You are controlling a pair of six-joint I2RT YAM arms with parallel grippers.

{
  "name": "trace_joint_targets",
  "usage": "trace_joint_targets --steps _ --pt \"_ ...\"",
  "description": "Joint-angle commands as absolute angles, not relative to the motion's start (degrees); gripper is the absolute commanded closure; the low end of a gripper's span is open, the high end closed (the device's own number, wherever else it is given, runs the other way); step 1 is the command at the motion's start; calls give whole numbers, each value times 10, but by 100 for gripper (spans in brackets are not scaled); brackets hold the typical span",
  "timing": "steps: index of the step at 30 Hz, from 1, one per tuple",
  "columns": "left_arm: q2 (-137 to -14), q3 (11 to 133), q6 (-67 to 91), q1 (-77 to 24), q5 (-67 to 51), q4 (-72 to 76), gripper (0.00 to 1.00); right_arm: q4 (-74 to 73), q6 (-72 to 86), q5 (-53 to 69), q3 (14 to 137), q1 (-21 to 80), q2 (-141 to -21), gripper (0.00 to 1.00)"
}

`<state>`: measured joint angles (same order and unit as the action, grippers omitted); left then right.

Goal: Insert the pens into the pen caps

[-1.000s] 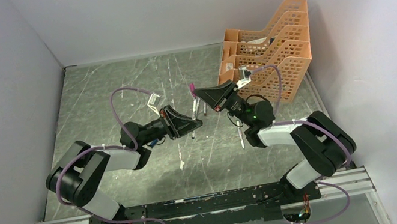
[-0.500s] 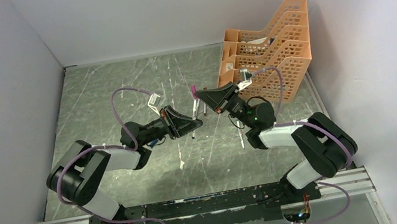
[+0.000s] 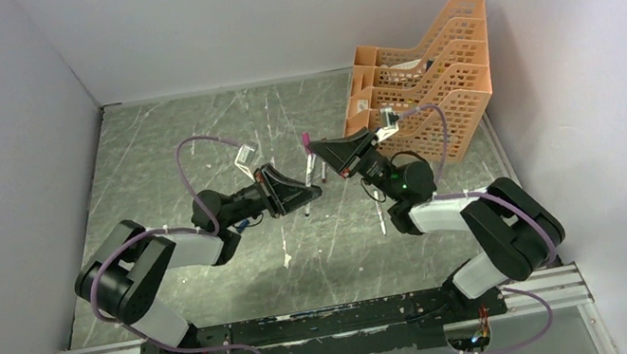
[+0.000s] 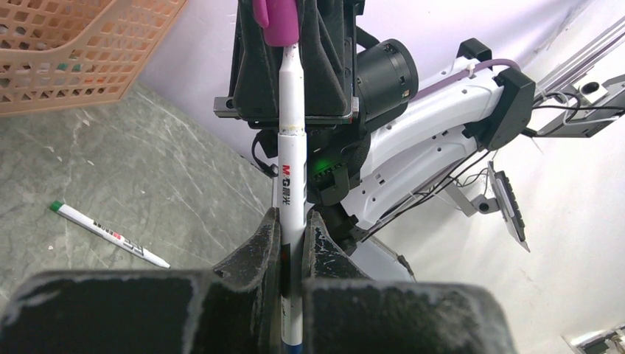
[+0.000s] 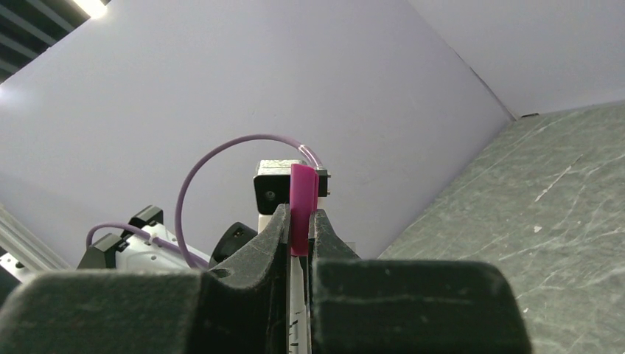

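My left gripper (image 4: 292,228) is shut on a white pen (image 4: 292,147) and holds it above the table; in the top view the left gripper (image 3: 309,193) is at the table's middle. The pen's narrow tip sits inside a magenta cap (image 4: 276,18). My right gripper (image 5: 298,221) is shut on that magenta cap (image 5: 302,206), with the pen's barrel (image 5: 298,302) showing below it between the fingers. In the top view the right gripper (image 3: 316,149) meets the cap (image 3: 308,142) just beyond the left gripper. The other caps are not visible.
An orange mesh tray (image 3: 428,81) stands at the back right, close behind the right arm. A second white pen (image 4: 107,234) lies loose on the grey table (image 3: 187,131). Another pen (image 3: 380,215) lies by the right arm.
The right gripper with the magenta cap has stayed in place. The left gripper has barely moved.
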<state>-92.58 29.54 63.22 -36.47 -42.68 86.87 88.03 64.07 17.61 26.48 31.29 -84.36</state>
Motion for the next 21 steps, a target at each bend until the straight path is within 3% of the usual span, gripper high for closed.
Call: trace_joint_targets --steps 1,21 --pt "-908 326 595 -366 -396 1006 93 1044 621 207 264 316 -842 100" --pt "-869 360 552 -366 -351 891 93 1044 602 255 293 316 -826 100"
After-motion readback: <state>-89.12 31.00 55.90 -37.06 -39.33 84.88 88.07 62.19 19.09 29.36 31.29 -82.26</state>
